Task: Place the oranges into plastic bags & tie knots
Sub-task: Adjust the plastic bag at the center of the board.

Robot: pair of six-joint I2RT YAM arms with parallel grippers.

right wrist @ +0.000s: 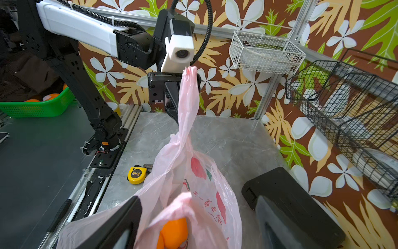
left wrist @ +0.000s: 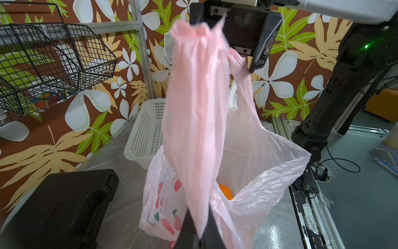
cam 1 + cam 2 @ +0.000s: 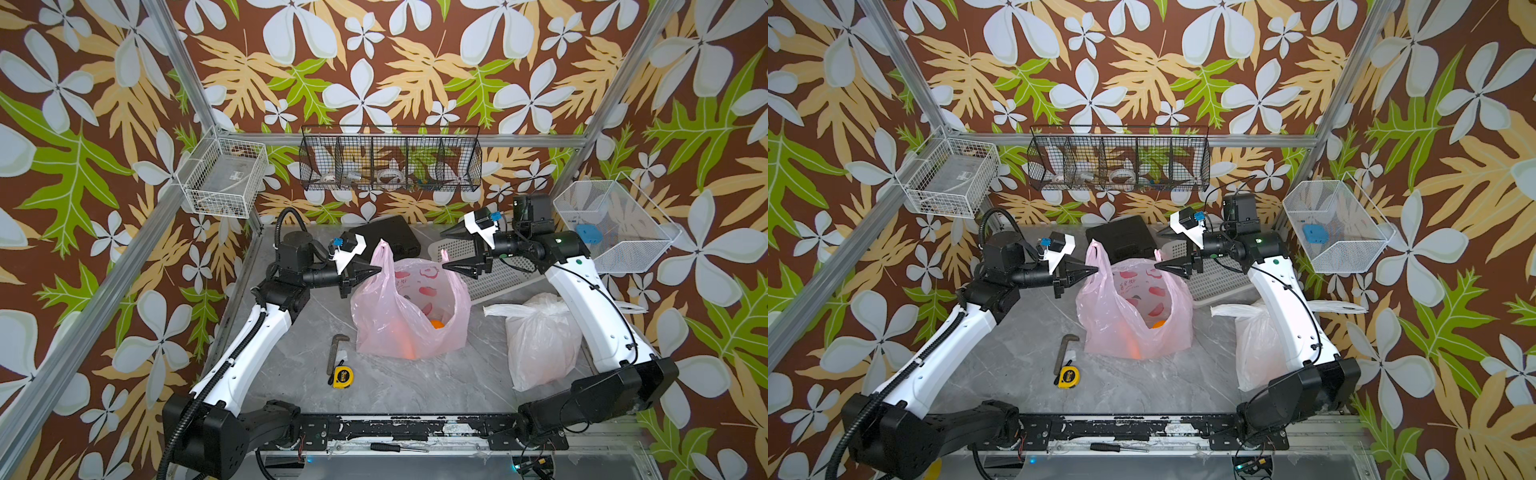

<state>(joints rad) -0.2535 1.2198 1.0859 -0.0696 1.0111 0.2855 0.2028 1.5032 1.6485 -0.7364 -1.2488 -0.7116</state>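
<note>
- While the pink bag (image 3: 399, 316) stands open-mouthed in the middle of the table (image 3: 395, 386), one orange (image 3: 436, 324) shows plainly inside it. An orange glow through the film suggests more fruit lower down.
- The left jaws are pressed together on one handle strip (image 3: 384, 253) and hold it upright. This seems meant to keep the mouth lifted and the strip taut for tying.
- The right jaws stand spread wide, one finger on each side of the other handle strip (image 3: 444, 254). Nothing is pinched yet, and I cannot tell whether either finger touches the film.
- Both arms reach in from opposite sides, so the two strips could be drawn together over the fruit once both are gripped.
- The white bag (image 3: 540, 345) lies beside the right arm with its strips sticking out sideways. It is probably tied, though the arm hides the knot itself.
- The white perforated basket (image 3: 490, 286) sits behind the pink bag, near the back wall.
</note>
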